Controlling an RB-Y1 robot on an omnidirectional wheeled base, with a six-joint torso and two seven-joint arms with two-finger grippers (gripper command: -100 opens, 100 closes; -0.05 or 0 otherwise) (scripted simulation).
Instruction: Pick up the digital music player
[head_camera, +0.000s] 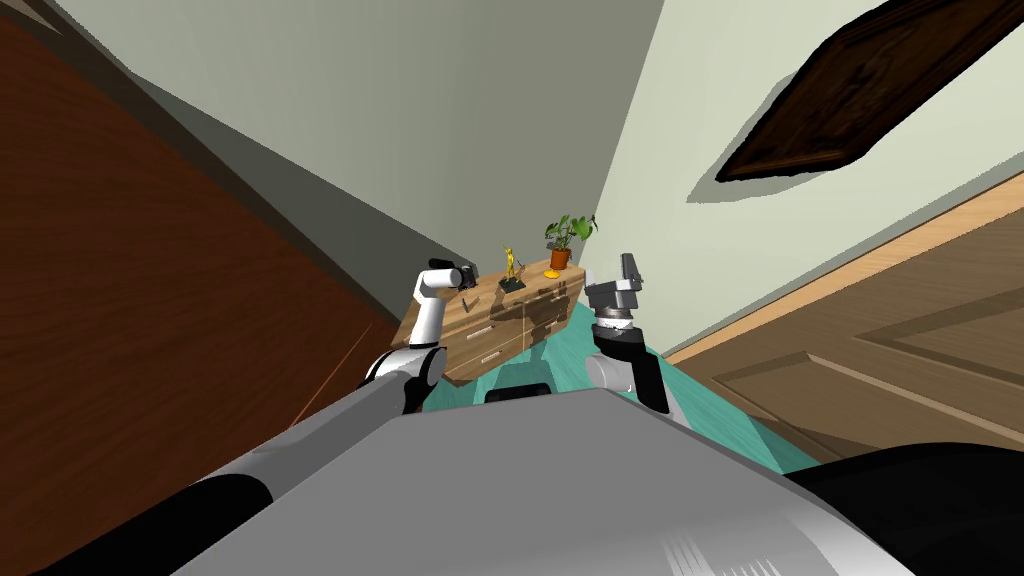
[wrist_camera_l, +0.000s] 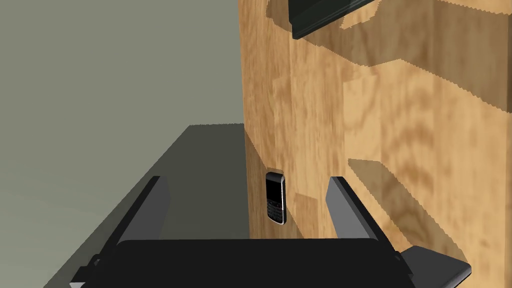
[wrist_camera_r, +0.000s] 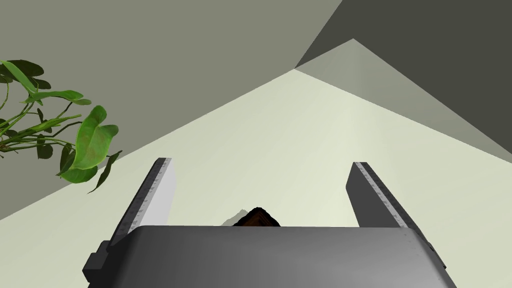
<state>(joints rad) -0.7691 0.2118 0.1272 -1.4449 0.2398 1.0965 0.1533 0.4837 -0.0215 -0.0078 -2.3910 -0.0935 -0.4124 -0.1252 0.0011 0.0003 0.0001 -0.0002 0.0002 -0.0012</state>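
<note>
Wood-grain dresser (head_camera: 500, 325) top has the small black music player (wrist_camera_l: 275, 198) lying near its edge, lined up between my spread left fingers (wrist_camera_l: 150, 210), untouched. Gold figurine (head_camera: 511, 262) and potted plant (head_camera: 565, 238) stand farther along. Meanwhile my right fingers (wrist_camera_r: 156, 195) point up, apart too.

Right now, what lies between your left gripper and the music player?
Nothing: the stretch is bare. The left wrist view shows the open left gripper facing the black music player at the edge of the wooden dresser top.
</note>
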